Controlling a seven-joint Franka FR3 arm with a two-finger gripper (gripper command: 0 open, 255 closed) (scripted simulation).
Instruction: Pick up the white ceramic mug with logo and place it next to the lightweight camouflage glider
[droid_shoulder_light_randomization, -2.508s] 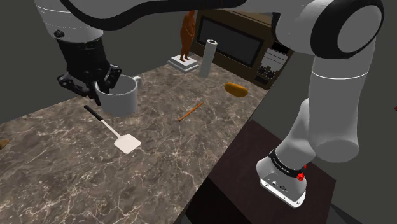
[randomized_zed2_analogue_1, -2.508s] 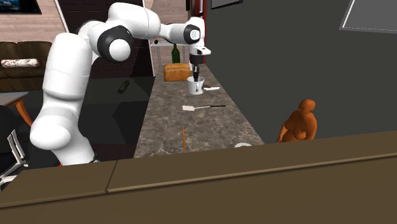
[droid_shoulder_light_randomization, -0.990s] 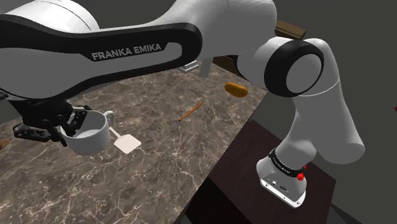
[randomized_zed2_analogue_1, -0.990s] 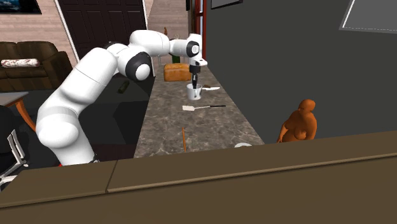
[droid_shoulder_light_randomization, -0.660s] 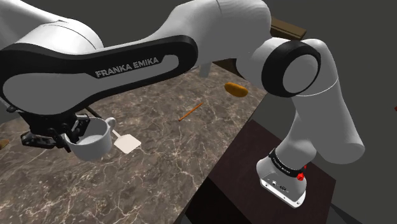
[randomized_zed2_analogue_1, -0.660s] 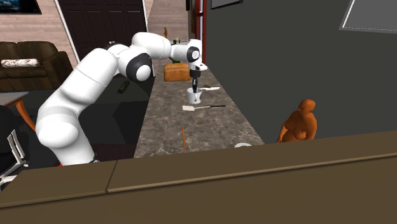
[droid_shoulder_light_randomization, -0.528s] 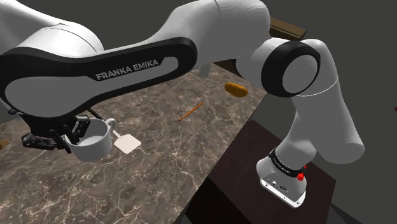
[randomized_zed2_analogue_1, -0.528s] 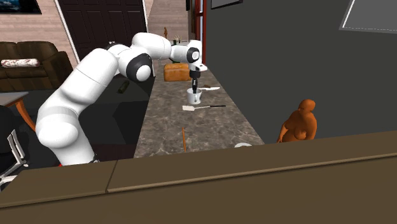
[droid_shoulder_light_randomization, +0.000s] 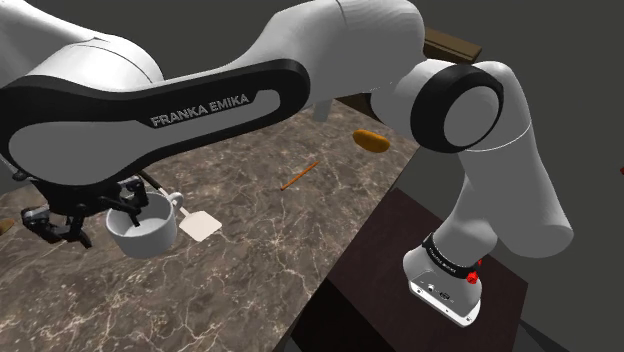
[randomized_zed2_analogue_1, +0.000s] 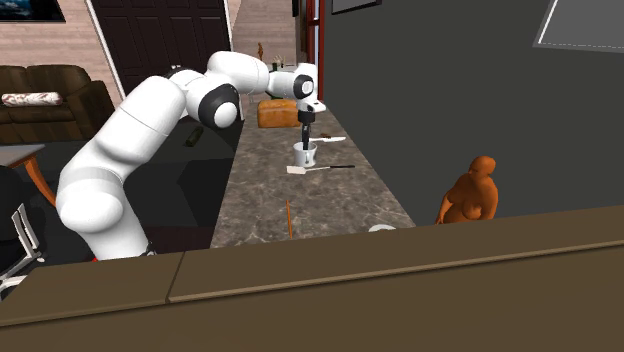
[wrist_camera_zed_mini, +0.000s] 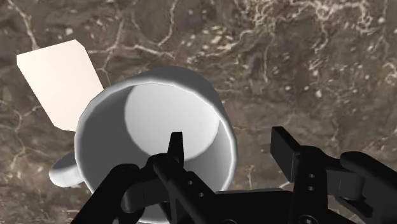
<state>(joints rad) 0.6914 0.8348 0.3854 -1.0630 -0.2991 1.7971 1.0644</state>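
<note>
Mug under open jaws, upright on the tabletop

The jaws stand apart and straddle the white mug's wall: one finger is inside the cup and the other outside, and neither seems to touch it. The handle and a pale spatula blade lie beyond the inner finger's side. I judge the mug stiff, smooth, a little slippery and breakable, so the rim wall is the sensible place to pinch.

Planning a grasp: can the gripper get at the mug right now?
Probably yes: the gripper hangs open over the mug, one finger inside its rim, the other outside, with nothing between them but the wall.
</note>
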